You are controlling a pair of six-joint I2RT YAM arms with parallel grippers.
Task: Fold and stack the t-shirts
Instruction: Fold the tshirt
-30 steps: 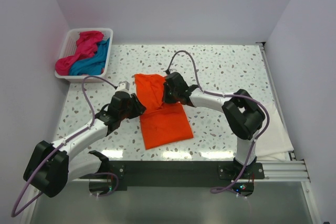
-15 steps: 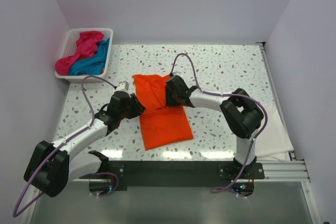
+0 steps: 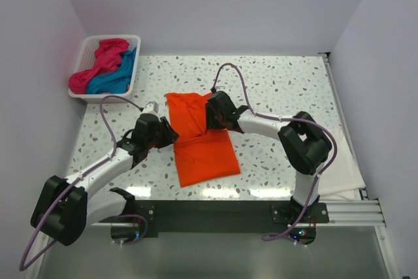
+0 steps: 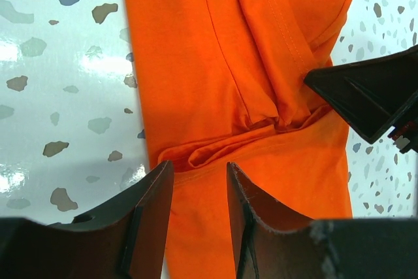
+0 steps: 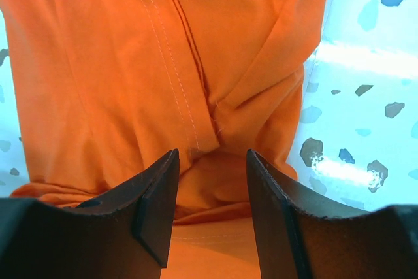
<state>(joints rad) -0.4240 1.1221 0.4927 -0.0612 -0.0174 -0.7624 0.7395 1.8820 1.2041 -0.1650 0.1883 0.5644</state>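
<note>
Change: right gripper (image 3: pixel 209 121) had let its jaws part since the earlier frame; the arm had barely shifted and the upper flap of cloth sat much as it did.
Right gripper jaws: stood moderately apart over a stitched seam, nothing pinched between them.
Left gripper (image 4: pixel 199 176): jaws apart by a narrow gap at the left edge of the crease; cloth showed below them, and no grip was visible.
Orange t-shirt (image 3: pixel 199 140): lay centre frame on the speckled table (image 3: pixel 281 83), between the two grippers.
Lie: lower half flat and rectangular; upper half bunched and rumpled where it met the lower.
Long axis: ran top to bottom of the overhead view, leaning slightly toward the lower right; which end was the collar I could not tell.
Step, by my reading: bringing the upper half down over the lower.
To do it well: pinch both far corners level, lift together, keep the cloth taut, and lay edge on edge.
Others: pink t-shirt (image 3: pixel 108 50) and teal t-shirt (image 3: pixel 116 78) lay heaped in the white basket (image 3: pixel 98 98), upper left.
</note>
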